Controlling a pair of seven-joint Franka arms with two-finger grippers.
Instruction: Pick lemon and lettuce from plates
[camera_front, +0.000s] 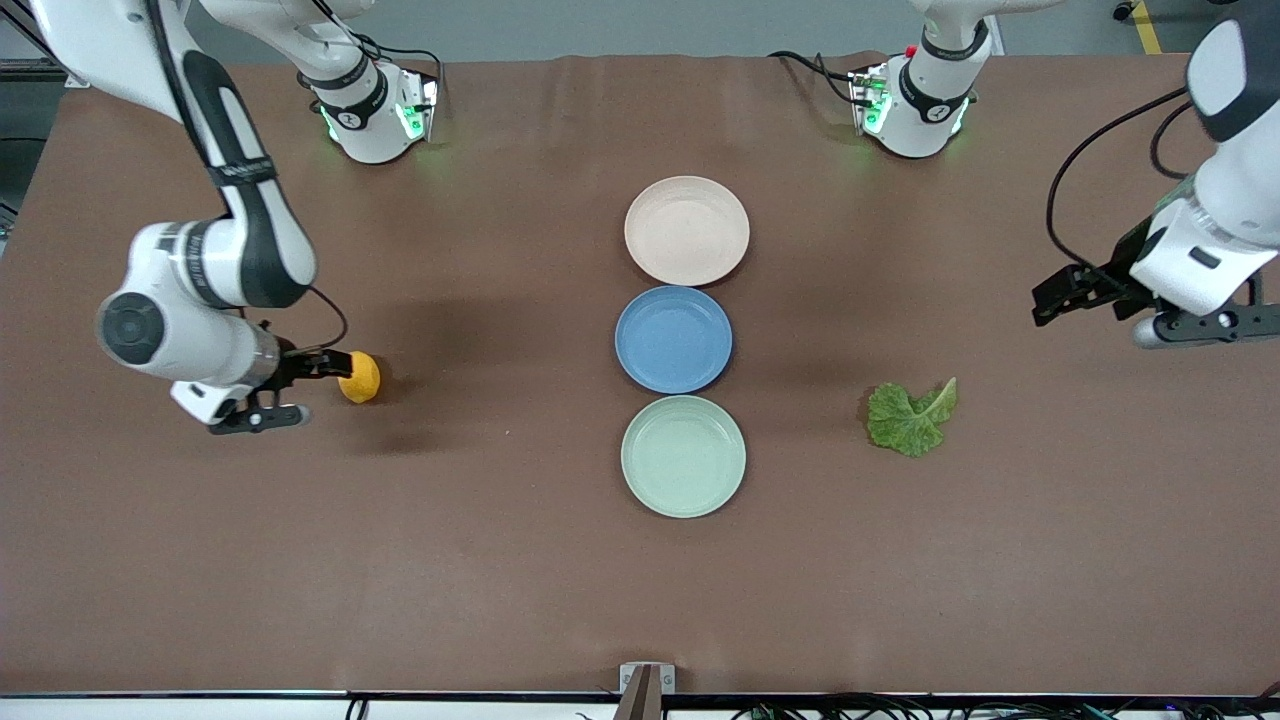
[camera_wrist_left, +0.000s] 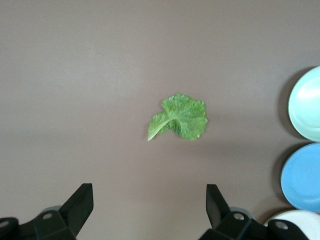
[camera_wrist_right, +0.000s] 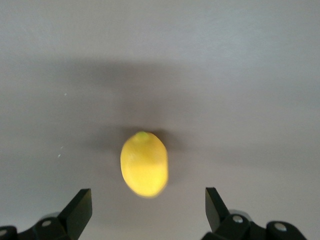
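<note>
The lemon (camera_front: 360, 377) lies on the bare table toward the right arm's end; it also shows in the right wrist view (camera_wrist_right: 144, 164). My right gripper (camera_front: 318, 365) (camera_wrist_right: 148, 202) is open and empty, with the lemon just ahead of its fingertips, not between them. The lettuce (camera_front: 910, 420) (camera_wrist_left: 182, 117) lies flat on the table toward the left arm's end. My left gripper (camera_front: 1060, 298) (camera_wrist_left: 149, 195) is open and empty, up over the table beside the lettuce. The beige-pink plate (camera_front: 687, 230) and the mint plate (camera_front: 683, 456) (camera_wrist_left: 307, 105) are empty.
A blue plate (camera_front: 673, 339) (camera_wrist_left: 302, 177) sits between the two plates in a row down the table's middle, also empty. The brown table top (camera_front: 500, 560) runs wide on both sides of the row.
</note>
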